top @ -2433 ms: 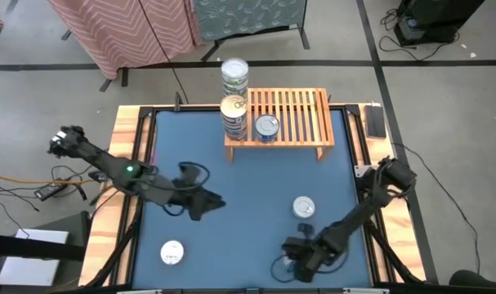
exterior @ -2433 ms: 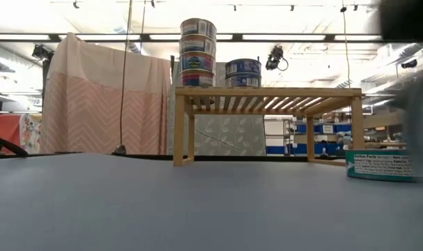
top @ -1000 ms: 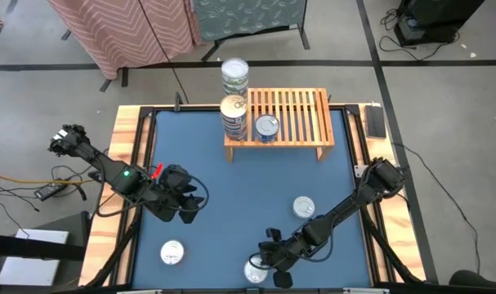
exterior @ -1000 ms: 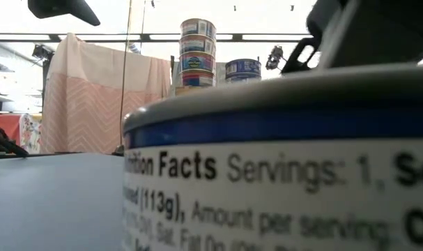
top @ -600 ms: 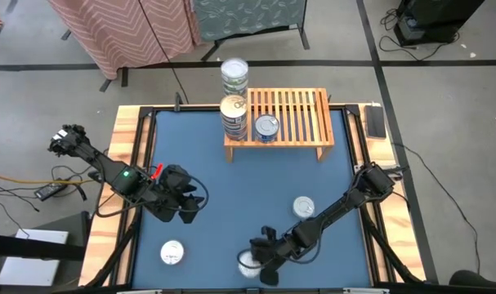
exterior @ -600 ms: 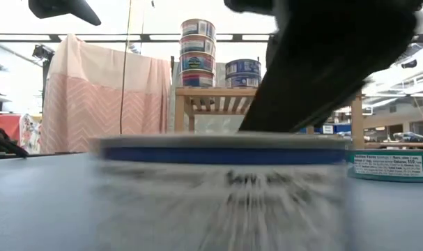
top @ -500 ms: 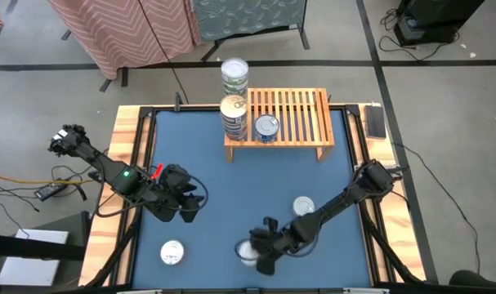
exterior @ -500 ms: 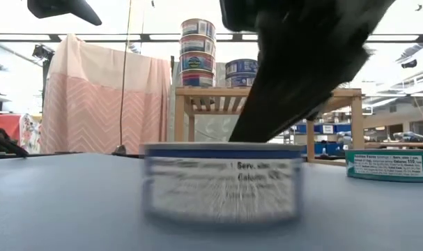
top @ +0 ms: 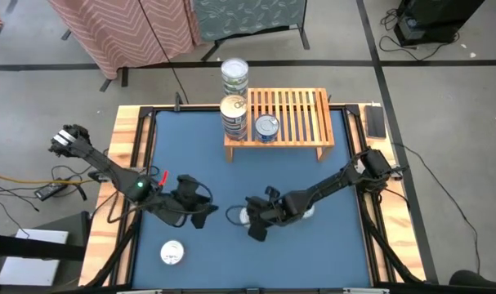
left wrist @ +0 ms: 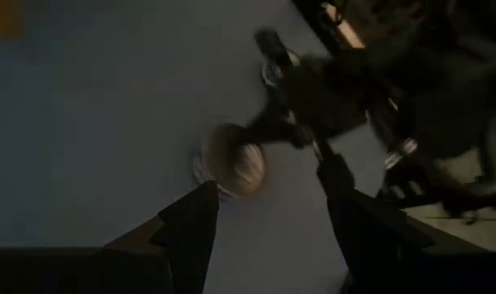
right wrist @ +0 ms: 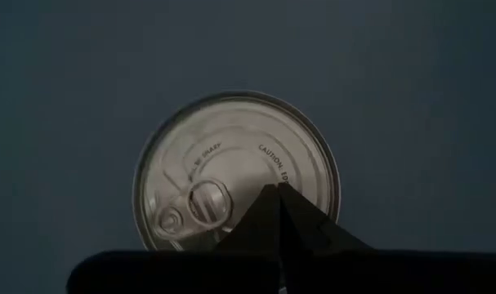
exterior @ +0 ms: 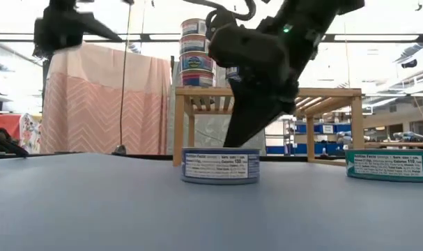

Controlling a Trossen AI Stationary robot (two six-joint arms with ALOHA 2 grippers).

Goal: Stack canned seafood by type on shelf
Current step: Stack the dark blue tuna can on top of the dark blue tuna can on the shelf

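Note:
A flat silver-topped can (right wrist: 235, 171) with a blue and white label (exterior: 220, 165) stands on its base on the blue table (top: 215, 163), near the middle. My right gripper (top: 256, 224) is shut, with its tips at that can's top. Left of the can (top: 243, 216), my left gripper (top: 203, 211) hangs open above the table, touching nothing; its wrist view shows the can (left wrist: 231, 159) ahead of the fingers. The wooden shelf (top: 288, 114) stands at the far edge, with stacked cans (top: 234, 114) at its left end and two stacked cans beside them. My right gripper sets its shut fingertips (right wrist: 272, 200) on the can's lid close to the rim (right wrist: 309, 204), beside the pull ring. The fingers slant down from the table's right. The can stands upright, its base on the table.
Another silver-topped can (top: 172, 253) lies near the table's near left corner. A teal-labelled can (exterior: 382, 166) stands on the right, half under my right arm (top: 321, 194). A tall stack of cans (exterior: 197, 52) rises above the shelf's left end.
My right gripper, still shut, has swept from the near edge toward the table's middle and far side, and the can has slid upright along the table with it. My left gripper has sunk and tipped downward, toward the can.

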